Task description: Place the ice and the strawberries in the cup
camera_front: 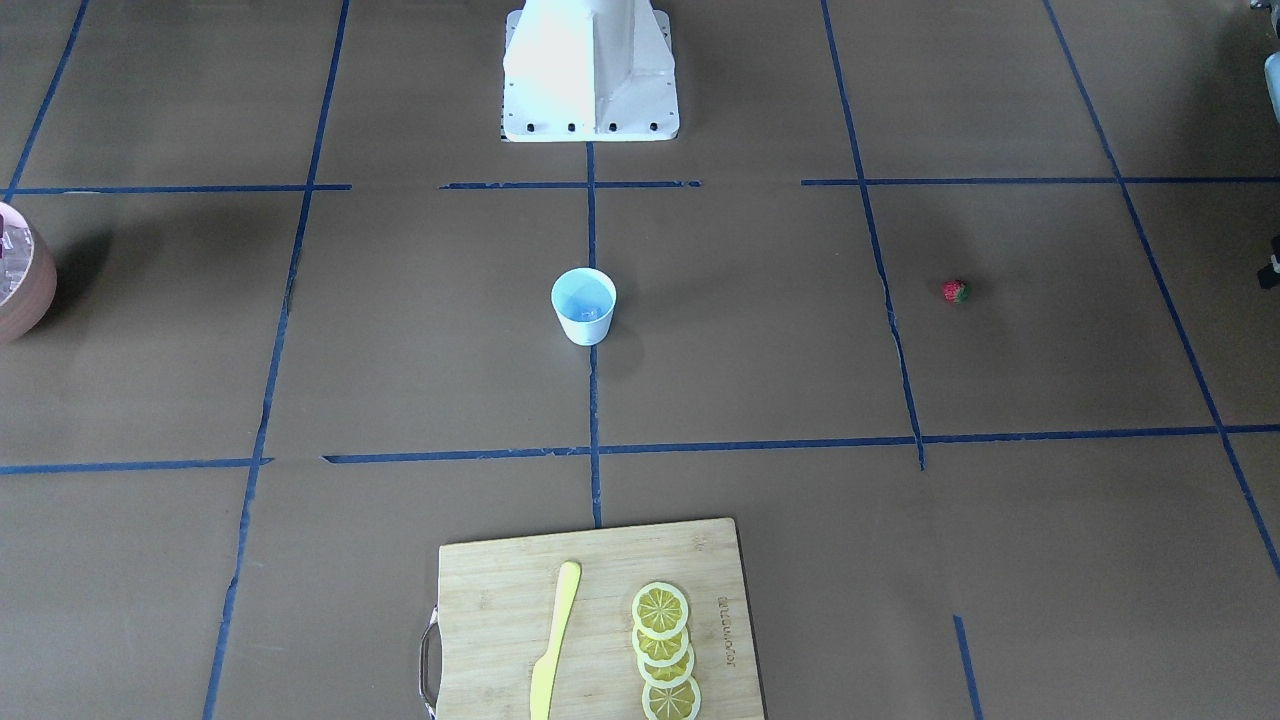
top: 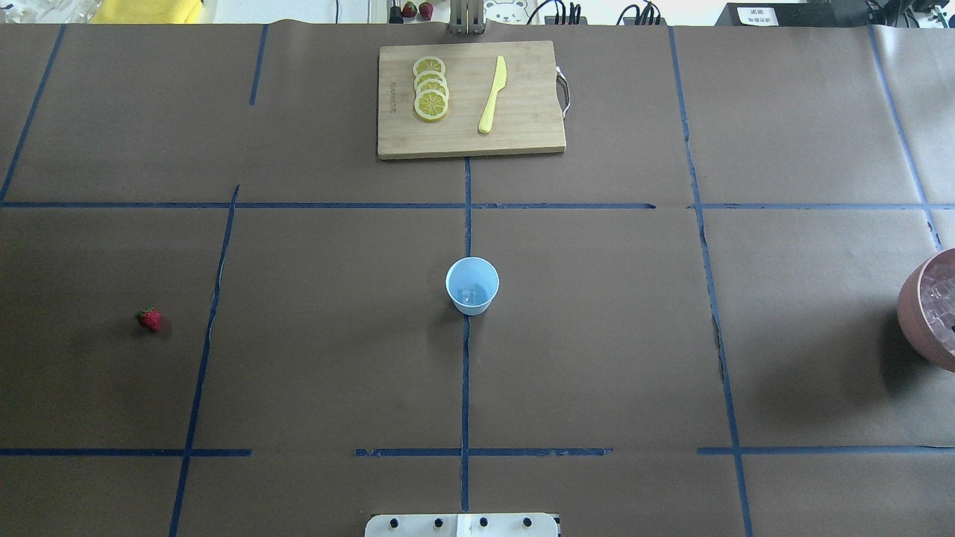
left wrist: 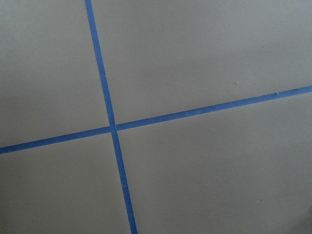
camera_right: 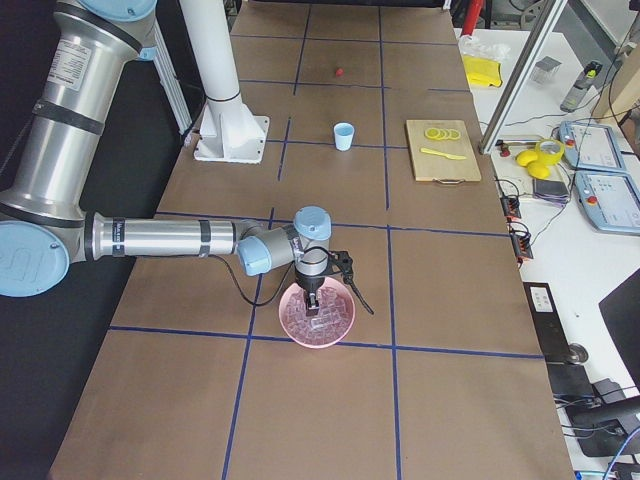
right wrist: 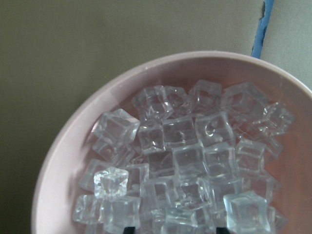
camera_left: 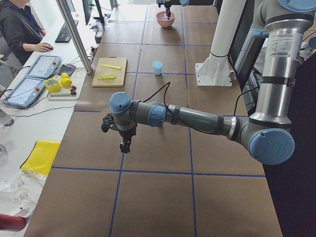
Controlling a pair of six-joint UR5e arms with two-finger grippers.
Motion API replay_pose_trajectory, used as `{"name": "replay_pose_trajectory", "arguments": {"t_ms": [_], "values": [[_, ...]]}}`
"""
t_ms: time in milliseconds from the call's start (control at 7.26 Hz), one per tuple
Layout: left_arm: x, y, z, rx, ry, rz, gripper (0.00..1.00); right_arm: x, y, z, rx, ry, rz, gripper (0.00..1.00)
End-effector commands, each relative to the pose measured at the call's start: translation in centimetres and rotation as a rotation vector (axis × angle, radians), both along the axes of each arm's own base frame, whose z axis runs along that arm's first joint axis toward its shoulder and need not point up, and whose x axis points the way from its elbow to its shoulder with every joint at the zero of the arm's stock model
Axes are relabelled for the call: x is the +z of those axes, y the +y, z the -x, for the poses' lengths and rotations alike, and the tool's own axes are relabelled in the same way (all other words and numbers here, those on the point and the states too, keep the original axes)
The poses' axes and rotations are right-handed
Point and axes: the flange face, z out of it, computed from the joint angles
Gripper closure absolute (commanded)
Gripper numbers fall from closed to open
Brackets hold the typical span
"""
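The white cup [top: 472, 286] with a pale blue inside stands upright at the table's centre, also in the front view [camera_front: 583, 305], with one ice cube [top: 468, 297] in it. The strawberry [top: 149, 320] lies alone far to my left. The pink bowl [right wrist: 63, 161] holds several ice cubes [right wrist: 190, 161]. My right gripper [right wrist: 174, 230] hangs just above that ice, its two dark tips apart, so it is open. My left gripper [camera_left: 124, 147] hovers over bare table, away from the strawberry; I cannot tell its state.
A wooden cutting board [top: 522, 127] with lemon slices [top: 430, 88] and a yellow knife [top: 492, 95] lies at the far side. The pink bowl [top: 914, 313] stands at the right edge. The robot base [camera_front: 590, 70] is behind the cup.
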Motion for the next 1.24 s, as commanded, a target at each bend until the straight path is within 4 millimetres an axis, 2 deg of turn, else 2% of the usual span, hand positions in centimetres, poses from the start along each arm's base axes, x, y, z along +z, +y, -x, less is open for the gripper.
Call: {"name": "replay_pose_trajectory", "arguments": {"t_ms": [0,826,964,1102], "values": [[-0.05,0.01,-0.01,0.0,0.001,-0.001,0.0,0.22,0.06,0.1,-0.003,0.002,0.004,0.37],[-0.14,0.15,-0.01,0.001,0.004,-0.002,0.0,1.18,0.2,0.53,-0.015,0.01,0.019,0.39],[-0.12,0.16,0.07,0.0,0.004,-0.001,0.0,1.03,-0.05,0.66,-0.015,0.008,0.015,0.42],[-0.14,0.15,-0.01,0.002,0.004,-0.003,0.0,1.03,-0.05,0.66,-0.015,0.008,0.015,0.52]]}}
